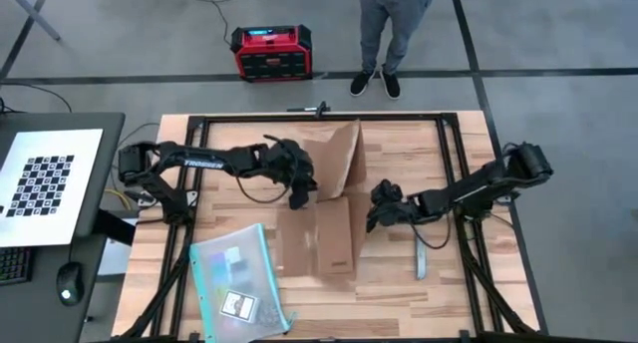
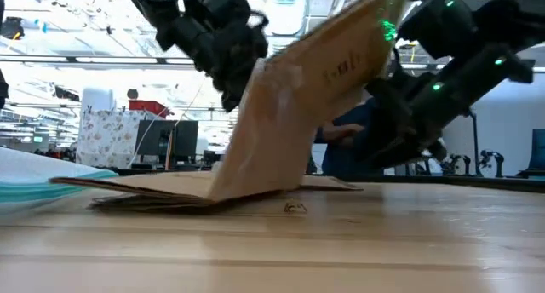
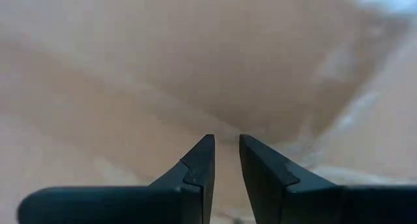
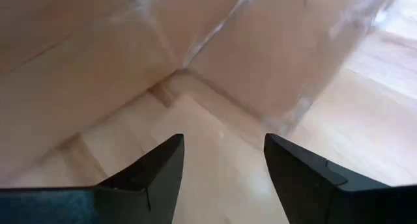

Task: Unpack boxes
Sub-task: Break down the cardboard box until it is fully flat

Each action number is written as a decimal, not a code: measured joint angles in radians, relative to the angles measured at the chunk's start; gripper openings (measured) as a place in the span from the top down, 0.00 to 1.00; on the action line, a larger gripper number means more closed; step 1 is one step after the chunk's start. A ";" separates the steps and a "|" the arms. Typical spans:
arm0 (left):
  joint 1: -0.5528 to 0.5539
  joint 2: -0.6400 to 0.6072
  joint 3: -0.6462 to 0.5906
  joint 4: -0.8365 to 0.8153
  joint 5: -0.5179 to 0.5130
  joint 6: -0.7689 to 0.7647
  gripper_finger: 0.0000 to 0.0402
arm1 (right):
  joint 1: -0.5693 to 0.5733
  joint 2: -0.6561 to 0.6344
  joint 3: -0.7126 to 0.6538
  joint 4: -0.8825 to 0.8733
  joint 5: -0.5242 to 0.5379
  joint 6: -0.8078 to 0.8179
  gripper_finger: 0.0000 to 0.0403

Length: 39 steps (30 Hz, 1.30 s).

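Cardboard box (image 1: 324, 198), mid-table (image 1: 419, 293), largely flattened, one panel propped aslant; left claw (image 1: 297, 196) at its left edge, fingers nearly closed, grasping nothing visible; right claw (image 1: 377, 211) just right of it, half open, empty; risk: unsupported panel may collapse or skid toward the plastic pouch (image 1: 237, 281).

Grey floor (image 1: 558, 34) with dark seam lines surrounds the wooden counter (image 1: 399, 283). A red and black case (image 1: 270, 52) rests on the floor beside a standing person (image 1: 391, 29). A checkerboard panel (image 1: 45, 173) lies on the side desk.
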 joint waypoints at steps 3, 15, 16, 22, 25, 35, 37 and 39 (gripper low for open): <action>-0.059 0.000 0.036 0.035 -0.008 -0.002 0.86 | -0.027 0.044 0.000 0.110 -0.018 -0.038 0.49; -0.122 0.144 0.045 0.117 -0.092 -0.055 0.86 | -0.067 0.121 0.002 0.206 -0.204 -0.119 0.49; -0.125 0.162 0.044 0.120 -0.093 -0.062 0.86 | -0.067 0.100 0.001 0.160 -0.216 -0.123 0.49; -0.133 0.213 0.041 0.177 -0.102 -0.105 0.86 | -0.066 -0.149 0.020 -0.300 -0.294 -0.141 0.49; -0.133 0.252 0.041 0.215 -0.106 -0.118 0.86 | -0.060 -0.292 0.038 -0.396 -0.302 -0.180 0.49; -0.140 0.209 0.263 -0.123 -0.105 -0.021 0.86 | -0.067 -0.447 0.037 -0.352 -0.301 -0.341 0.49; -0.153 0.164 0.325 -0.280 -0.105 0.008 0.86 | -0.067 -0.443 0.037 -0.348 -0.302 -0.351 0.49; -0.166 0.126 0.361 -0.428 -0.109 0.019 0.86 | -0.067 -0.437 0.037 -0.356 -0.301 -0.354 0.49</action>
